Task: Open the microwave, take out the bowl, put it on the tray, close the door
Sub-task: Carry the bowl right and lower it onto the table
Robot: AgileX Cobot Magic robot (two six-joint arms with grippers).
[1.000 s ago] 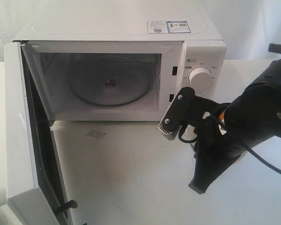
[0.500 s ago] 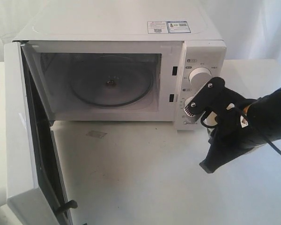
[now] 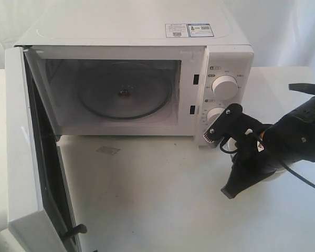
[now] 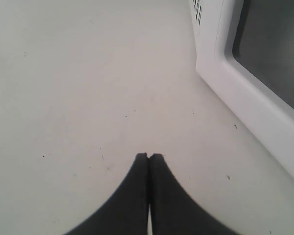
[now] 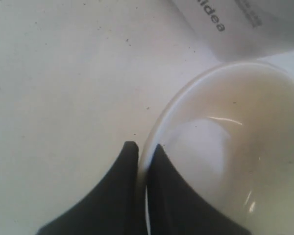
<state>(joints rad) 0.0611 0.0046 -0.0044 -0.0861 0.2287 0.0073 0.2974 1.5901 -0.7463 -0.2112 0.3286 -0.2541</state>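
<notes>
The white microwave stands at the back with its door swung wide open to the left; only the glass turntable is in the cavity. My right gripper hangs low over the table in front of the knobs. In the right wrist view this gripper is shut on the rim of the cream bowl, one finger inside and one outside. The bowl is mostly hidden by the arm in the exterior view. My left gripper is shut on nothing, well above the table beside the door's window. No tray is in view.
The white table runs in front of the microwave, with a faint patch near the cavity. The open door juts toward the front left. A dark tip pokes out past the door's lower edge. The microwave's lettered front corner is close to the bowl.
My right arm has swung right and down, from in front of the cavity's right edge to low over the table below the knobs. The door and left gripper have not moved.
</notes>
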